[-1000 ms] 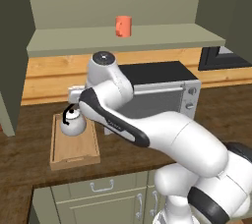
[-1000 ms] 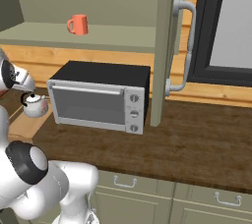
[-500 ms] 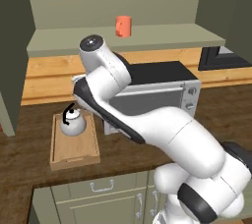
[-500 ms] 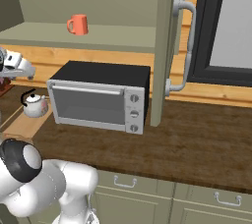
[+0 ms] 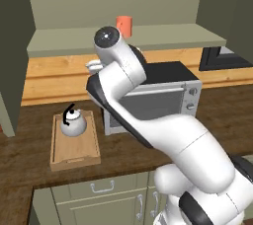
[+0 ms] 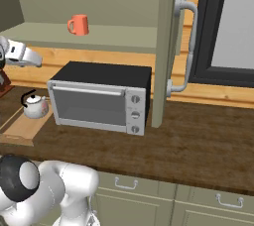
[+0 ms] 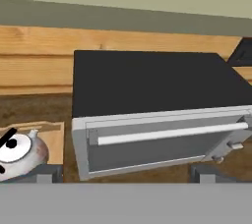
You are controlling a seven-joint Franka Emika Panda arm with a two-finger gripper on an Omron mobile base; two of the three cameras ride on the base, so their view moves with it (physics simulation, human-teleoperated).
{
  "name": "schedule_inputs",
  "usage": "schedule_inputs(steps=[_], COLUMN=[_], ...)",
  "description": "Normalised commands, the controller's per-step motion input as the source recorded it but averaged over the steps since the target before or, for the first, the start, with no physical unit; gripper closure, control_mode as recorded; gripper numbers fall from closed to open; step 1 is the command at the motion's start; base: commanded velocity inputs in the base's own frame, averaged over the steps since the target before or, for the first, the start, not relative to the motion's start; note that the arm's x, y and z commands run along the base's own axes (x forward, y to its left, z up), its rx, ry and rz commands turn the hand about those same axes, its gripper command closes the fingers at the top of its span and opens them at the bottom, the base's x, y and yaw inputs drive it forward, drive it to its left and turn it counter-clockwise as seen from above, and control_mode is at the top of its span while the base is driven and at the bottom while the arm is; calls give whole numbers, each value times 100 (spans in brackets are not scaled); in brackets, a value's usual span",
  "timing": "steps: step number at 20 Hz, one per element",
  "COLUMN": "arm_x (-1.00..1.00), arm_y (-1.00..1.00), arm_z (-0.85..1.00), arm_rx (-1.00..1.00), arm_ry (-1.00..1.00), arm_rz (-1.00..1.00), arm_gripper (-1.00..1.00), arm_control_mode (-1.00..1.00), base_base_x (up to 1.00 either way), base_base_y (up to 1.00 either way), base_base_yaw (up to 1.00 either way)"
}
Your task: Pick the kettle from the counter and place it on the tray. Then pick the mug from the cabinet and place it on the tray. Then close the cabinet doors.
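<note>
Kitchen, microwave (image 6: 99, 98), counter (image 6: 198, 141), cabinet (image 5: 123, 39)

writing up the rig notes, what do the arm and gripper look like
Glossy white arm of rounded segments, with dark grey-black bands at the joints and a round dark cap on one joint. The gripper has two small dark grey, blocky fingertips. No cables or markings show.
</note>
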Motion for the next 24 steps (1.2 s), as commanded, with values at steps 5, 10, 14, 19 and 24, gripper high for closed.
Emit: schedule_inputs(steps=[5,10,14,19,24], arm_x=[9,19,36,45,49], arm_y=[-46,-25,-12,-8,-4], arm_z=[38,54,52,35,19], arm_rx=[2,6,1,0,1], arm_ry=[-23,1,0,0,0], arm_rz=[-14,-23,-15,-5,-1], arm_gripper=[-100,-100,-100,-100,-100], arm_control_mode=[-100,-100,-100,-100,-100], base_base_x=[0,0,0,0,0], base_base_y=[0,0,0,0,0], base_base_yaw=[0,0,0,0,0])
